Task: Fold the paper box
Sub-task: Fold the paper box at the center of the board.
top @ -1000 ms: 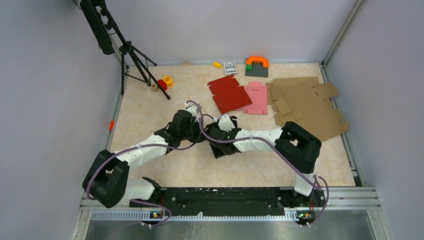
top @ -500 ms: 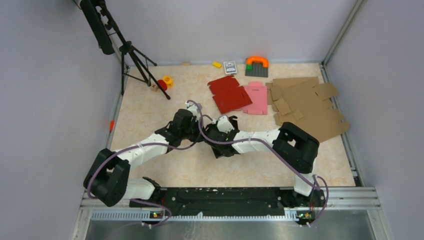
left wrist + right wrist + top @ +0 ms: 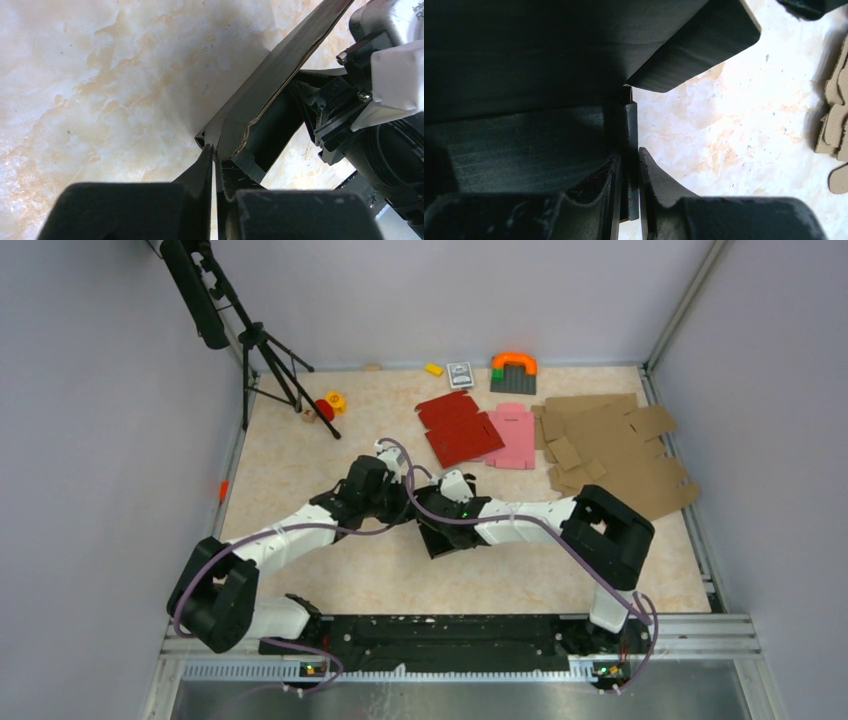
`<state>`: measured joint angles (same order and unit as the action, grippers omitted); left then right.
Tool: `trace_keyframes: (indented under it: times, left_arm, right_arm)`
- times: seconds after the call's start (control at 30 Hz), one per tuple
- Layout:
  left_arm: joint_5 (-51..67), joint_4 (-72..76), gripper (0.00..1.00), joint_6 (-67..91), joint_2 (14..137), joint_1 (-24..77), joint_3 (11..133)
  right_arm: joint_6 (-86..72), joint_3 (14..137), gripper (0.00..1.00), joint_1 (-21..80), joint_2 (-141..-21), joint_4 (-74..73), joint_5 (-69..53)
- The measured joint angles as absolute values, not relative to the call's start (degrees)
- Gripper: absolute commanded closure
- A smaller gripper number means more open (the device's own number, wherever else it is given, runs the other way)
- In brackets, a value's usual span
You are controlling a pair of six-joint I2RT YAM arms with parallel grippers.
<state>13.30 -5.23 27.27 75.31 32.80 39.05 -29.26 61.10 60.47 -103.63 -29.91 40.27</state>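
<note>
You see the paper box (image 3: 260, 95) as thin, matt black card. Its cut edge shows a raw brown, fibrous core. The desk (image 3: 300, 450) beneath has a smooth, cream, marble-patterned surface with a soft sheen. The left gripper (image 3: 212, 150) has jaws of matt black plastic. At the far side, the brown cardboard sheets (image 3: 610, 455) look dull and rough. The red blank (image 3: 458, 428) and pink blank (image 3: 515, 437) are flat, matt card.
</note>
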Motion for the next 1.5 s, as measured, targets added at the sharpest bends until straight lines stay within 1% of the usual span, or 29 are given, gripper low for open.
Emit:
trace_keyframes:
  times: [0.27,0.4,0.57,0.7,0.77,1.1,1.27,1.5]
  left_arm:
    - [13.7,-6.3,1.0,26.5,75.5,32.8,40.3]
    - [13.7,-6.5,1.0,26.3,75.9,32.8,40.5]
    - [13.6,-6.7,1.0,25.8,76.4,32.8,41.1]
    - [13.6,-6.8,1.0,25.3,76.4,32.8,41.2]
    - [13.7,-6.8,1.0,25.3,76.5,32.8,41.2]
    - [14.3,-7.1,1.0,23.2,78.9,33.1,42.8]
    - [14.6,-7.1,1.0,21.6,80.2,33.1,44.0]
    - [15.7,-6.5,1.0,19.5,82.0,33.1,44.9]
  right_arm:
    - [-29.1,61.0,0.76,59.4,-103.1,-29.9,37.6]
    - [-29.0,61.0,0.7,59.4,-102.9,-30.0,37.4]
    - [-28.9,61.0,0.61,59.0,-102.5,-30.5,36.9]
    - [-28.8,61.0,0.48,58.7,-101.7,-30.9,35.9]
    - [-28.8,61.0,0.45,58.6,-101.0,-30.8,34.7]
    - [-28.6,57.0,0.42,56.6,-95.1,-27.1,26.3]
    - [-28.4,52.4,0.39,52.9,-87.0,-24.5,22.4]
    - [-27.6,44.5,0.38,46.4,-73.6,-18.3,15.8]
